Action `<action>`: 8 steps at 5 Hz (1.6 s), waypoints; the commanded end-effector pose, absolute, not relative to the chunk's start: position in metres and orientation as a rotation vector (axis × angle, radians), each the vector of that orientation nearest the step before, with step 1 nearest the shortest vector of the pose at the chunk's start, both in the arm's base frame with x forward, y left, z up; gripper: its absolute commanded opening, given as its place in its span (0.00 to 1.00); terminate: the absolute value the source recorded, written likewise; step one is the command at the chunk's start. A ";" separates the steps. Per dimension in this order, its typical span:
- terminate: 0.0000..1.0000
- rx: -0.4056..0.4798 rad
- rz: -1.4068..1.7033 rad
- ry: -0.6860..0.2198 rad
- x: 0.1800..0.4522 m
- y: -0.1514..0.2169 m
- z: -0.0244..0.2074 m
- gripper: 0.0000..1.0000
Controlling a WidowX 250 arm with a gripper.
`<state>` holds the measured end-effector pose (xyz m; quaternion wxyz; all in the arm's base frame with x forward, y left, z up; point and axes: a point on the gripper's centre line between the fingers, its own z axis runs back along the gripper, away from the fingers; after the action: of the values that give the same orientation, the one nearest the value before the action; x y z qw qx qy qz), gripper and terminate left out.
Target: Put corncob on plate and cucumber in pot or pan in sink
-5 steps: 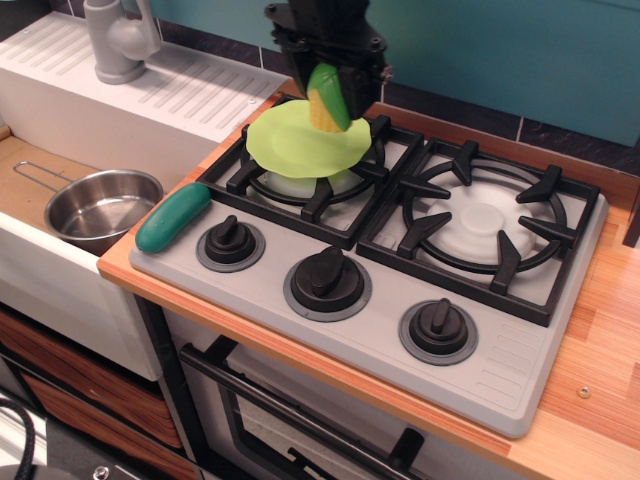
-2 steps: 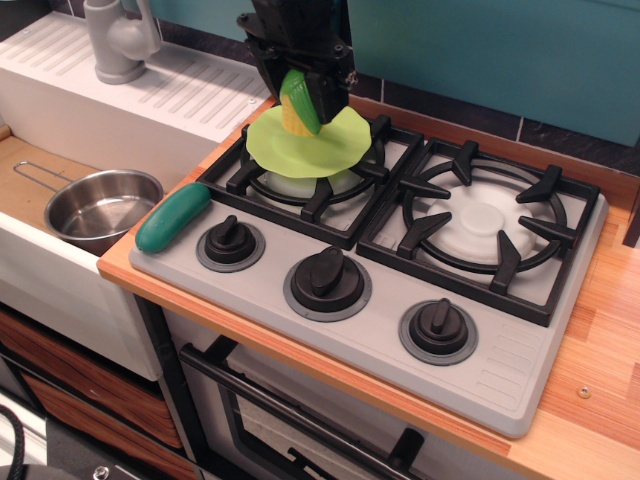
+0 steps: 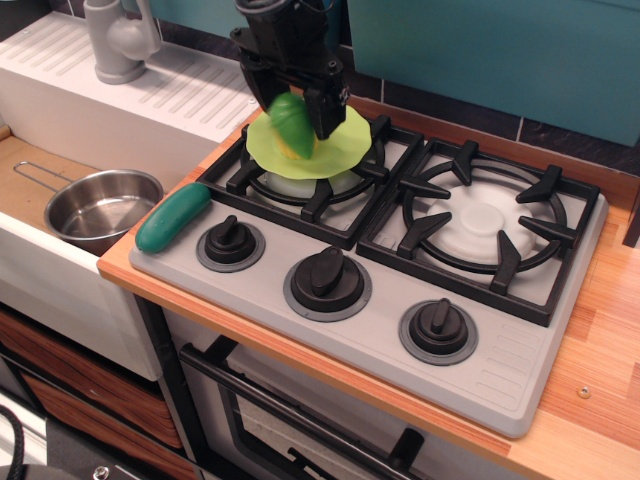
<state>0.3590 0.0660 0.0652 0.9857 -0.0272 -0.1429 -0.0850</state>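
The corncob (image 3: 290,126) is tipped over, just touching the lime-green plate (image 3: 335,150), which rests on the back-left stove burner. My gripper (image 3: 292,108) hangs right over the corncob with its black fingers (image 3: 326,112) spread to either side of it, apart from it. The dark green cucumber (image 3: 173,217) lies on the stove's front-left corner, near the counter edge. The shiny steel pot (image 3: 100,207) stands empty in the white sink (image 3: 40,275) to the left, its wire handle pointing left.
A grey tap (image 3: 120,40) and ribbed white drainboard (image 3: 170,85) sit behind the sink. Black burner grates (image 3: 480,220) and three knobs (image 3: 326,275) cover the stove. A wooden counter (image 3: 600,350) runs along the right.
The gripper moved left and down over the plate, then opened. The corncob went from hanging upright in the fingers to tipped over between them, just touching the plate.
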 end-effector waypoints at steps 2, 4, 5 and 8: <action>0.00 -0.040 -0.168 -0.338 0.356 0.048 0.104 1.00; 0.00 -0.036 -0.158 -0.300 0.340 0.038 0.131 1.00; 0.00 -0.043 -0.149 -0.297 0.333 0.033 0.137 1.00; 0.00 -0.115 -0.193 -0.147 0.334 0.022 0.156 1.00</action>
<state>0.3271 0.0228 0.1371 0.9926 -0.0641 -0.0442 -0.0927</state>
